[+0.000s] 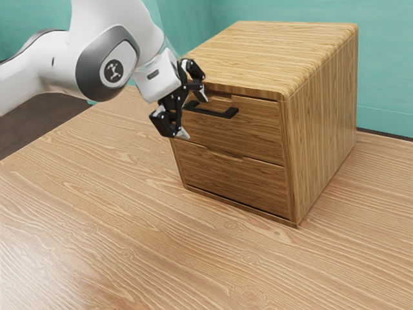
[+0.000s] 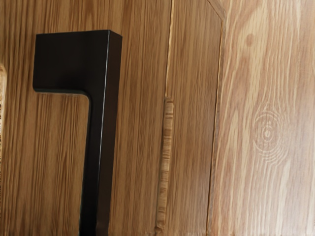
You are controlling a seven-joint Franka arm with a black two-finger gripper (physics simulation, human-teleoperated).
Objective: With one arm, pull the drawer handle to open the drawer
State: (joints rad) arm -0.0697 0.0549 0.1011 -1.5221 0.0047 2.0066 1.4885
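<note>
A wooden cabinet (image 1: 322,116) stands on the table with two drawers in its front. The top drawer (image 1: 255,132) carries a black bar handle (image 1: 218,112); its front looks about flush with the cabinet. My black gripper (image 1: 193,115) is at the handle's end nearest the exterior view's left. It is open, with one finger (image 1: 199,82) above the bar and the other below it, neither clearly touching. The wrist view looks straight at the handle (image 2: 101,123) and the drawer front (image 2: 49,162) from close up.
The lower drawer (image 1: 239,174) has no handle that I can see. The wooden table (image 1: 129,232) stretches wide in front of the cabinet and toward the exterior view's left. A teal wall (image 1: 387,58) stands behind.
</note>
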